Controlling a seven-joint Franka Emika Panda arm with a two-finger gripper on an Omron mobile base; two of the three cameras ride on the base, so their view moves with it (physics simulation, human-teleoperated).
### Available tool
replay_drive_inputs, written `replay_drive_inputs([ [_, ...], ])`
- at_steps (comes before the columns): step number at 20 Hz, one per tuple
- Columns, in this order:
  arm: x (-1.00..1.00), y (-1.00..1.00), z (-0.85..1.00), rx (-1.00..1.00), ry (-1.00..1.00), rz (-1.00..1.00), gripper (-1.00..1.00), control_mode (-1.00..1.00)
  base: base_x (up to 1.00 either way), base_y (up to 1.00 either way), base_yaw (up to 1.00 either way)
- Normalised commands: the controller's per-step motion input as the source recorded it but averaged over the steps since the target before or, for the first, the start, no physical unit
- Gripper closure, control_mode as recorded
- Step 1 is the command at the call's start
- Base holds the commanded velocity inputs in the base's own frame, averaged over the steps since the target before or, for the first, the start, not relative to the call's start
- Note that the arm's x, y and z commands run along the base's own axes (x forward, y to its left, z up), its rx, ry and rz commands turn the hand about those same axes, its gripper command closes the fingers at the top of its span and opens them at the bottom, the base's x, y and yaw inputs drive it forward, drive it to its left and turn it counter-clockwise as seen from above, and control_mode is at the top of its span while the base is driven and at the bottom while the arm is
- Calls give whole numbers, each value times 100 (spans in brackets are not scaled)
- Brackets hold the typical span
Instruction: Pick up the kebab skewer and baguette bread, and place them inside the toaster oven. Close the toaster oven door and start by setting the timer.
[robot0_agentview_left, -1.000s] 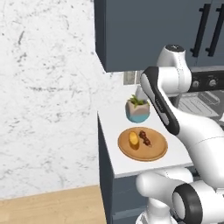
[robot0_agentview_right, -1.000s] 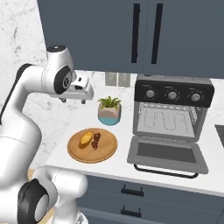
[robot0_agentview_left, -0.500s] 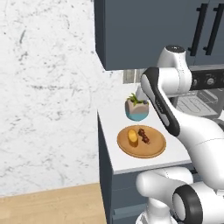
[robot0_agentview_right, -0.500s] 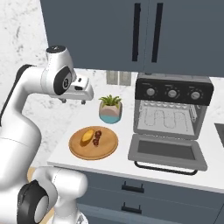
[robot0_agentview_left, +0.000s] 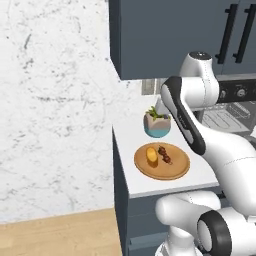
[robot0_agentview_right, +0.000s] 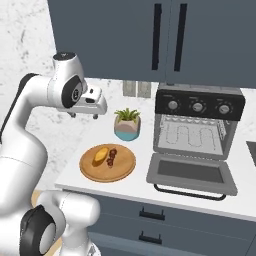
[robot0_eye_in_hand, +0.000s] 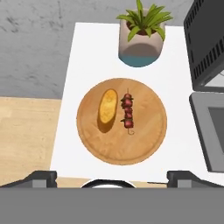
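End effector (robot0_agentview_right: 85, 116): wide open, holding nothing, high above the plate, upper left of the right base frame.
Kebab skewer (robot0_eye_in_hand: 128, 113): frame centre, on wooden plate (robot0_eye_in_hand: 144, 140), just beside baguette bread (robot0_eye_in_hand: 107, 106).
Toaster oven (robot0_agentview_right: 196, 130): right, toaster oven door (robot0_agentview_right: 192, 173) dropped open onto the surface (robot0_eye_in_hand: 179, 65).

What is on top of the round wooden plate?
The baguette bread and kebab skewer lie side by side on the wooden plate. The wood under them is covered.

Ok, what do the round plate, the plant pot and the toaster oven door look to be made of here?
The plate looks like matte wood: tan, with faint grain. The plant pot seems ceramic, pale beige above a teal base, smooth; hard to be sure in a render. The toaster oven door, lying open, has a grey metal-looking frame, a darker glass-like pane and a black bar handle.
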Motion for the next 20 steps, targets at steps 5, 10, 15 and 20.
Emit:
replay_drive_inputs([
  [5,0,0,0,0,0,0,-100,100,-26,14,4],
  [10,0,0,0,0,0,0,-100,100,-56,4,1],
  [15,0,0,0,0,0,0,-100,100,-62,10,1],
  [20,0,0,0,0,0,0,-100,100,-14,-22,-2],
])
